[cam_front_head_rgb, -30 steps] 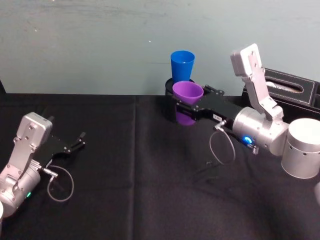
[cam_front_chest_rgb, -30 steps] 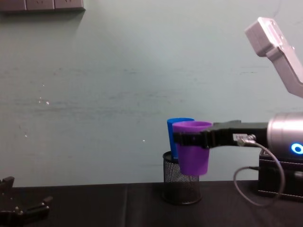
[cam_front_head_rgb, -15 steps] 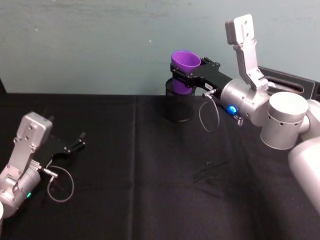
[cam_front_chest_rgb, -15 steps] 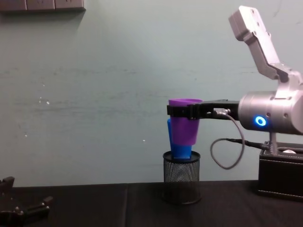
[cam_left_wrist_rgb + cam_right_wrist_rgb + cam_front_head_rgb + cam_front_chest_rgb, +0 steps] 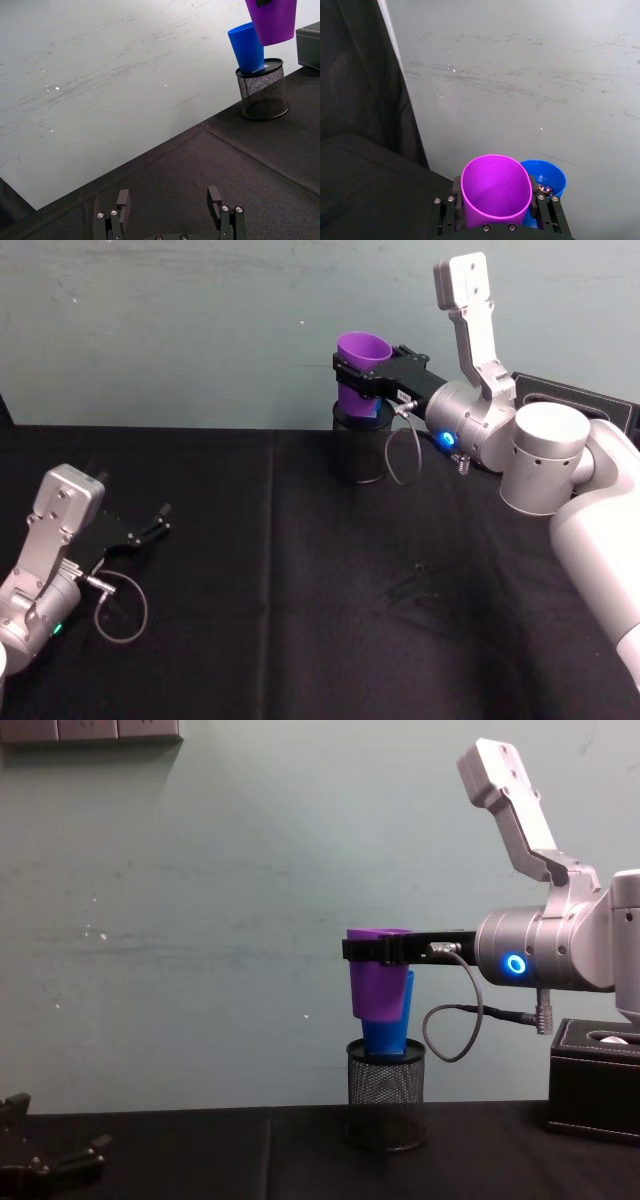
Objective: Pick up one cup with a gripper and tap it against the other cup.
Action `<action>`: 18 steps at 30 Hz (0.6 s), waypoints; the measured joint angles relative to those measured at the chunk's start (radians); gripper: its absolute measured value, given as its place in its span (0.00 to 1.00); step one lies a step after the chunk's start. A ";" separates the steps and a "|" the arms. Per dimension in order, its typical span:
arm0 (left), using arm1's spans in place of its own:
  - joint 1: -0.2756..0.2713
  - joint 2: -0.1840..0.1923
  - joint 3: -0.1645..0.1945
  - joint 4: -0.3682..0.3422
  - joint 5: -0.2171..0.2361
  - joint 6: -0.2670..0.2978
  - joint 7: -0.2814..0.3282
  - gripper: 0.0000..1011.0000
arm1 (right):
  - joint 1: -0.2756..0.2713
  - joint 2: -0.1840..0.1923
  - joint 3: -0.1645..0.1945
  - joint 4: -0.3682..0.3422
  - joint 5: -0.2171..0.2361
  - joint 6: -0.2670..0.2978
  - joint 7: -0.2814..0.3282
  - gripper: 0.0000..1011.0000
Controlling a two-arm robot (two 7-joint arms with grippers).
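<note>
2 cups are in view, and I record them as follows. The purple cup (image 5: 378,982) is held off the counter (image 5: 300,600) by the right gripper (image 5: 380,949). Its black fingers (image 5: 544,210) are clamped on either side of the cup just below the rim. The cup is upright, mouth up, and the right wrist view shows it empty. The blue cup (image 5: 388,1025) stands on top of an upturned black wire-mesh holder (image 5: 386,1105) at the far edge of the counter, close to the wall (image 5: 200,920). In the left wrist view it leans slightly on the holder. In the chest view the purple cup hangs in front of the blue cup and covers most of its upper half, with the purple base above the holder's rim. In the right wrist view the blue rim sits just beside the purple rim and partly behind it. I cannot tell whether the 2 cups are touching or narrowly apart. The right arm reaches in from the right with its blue ring light (image 5: 514,963) lit. A black box (image 5: 596,1080) sits on the counter to the right of the holder, apart from it. The left gripper (image 5: 168,199) sits low at the counter's left side, well apart from both cups, its fingers spread wide with nothing between them.
</note>
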 joint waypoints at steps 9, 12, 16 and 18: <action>0.000 0.000 0.000 0.000 0.000 0.000 0.000 1.00 | 0.015 -0.016 0.017 0.032 -0.020 -0.004 -0.008 0.72; 0.000 0.000 0.000 0.000 0.000 0.000 0.000 1.00 | 0.022 -0.021 0.022 0.044 -0.026 -0.010 -0.009 0.72; 0.000 0.000 0.000 0.000 0.000 0.000 0.000 1.00 | 0.027 -0.026 0.028 0.055 -0.035 -0.015 -0.011 0.72; 0.000 0.000 0.000 0.000 0.000 0.000 0.000 1.00 | 0.028 -0.029 0.031 0.059 -0.040 -0.017 -0.015 0.72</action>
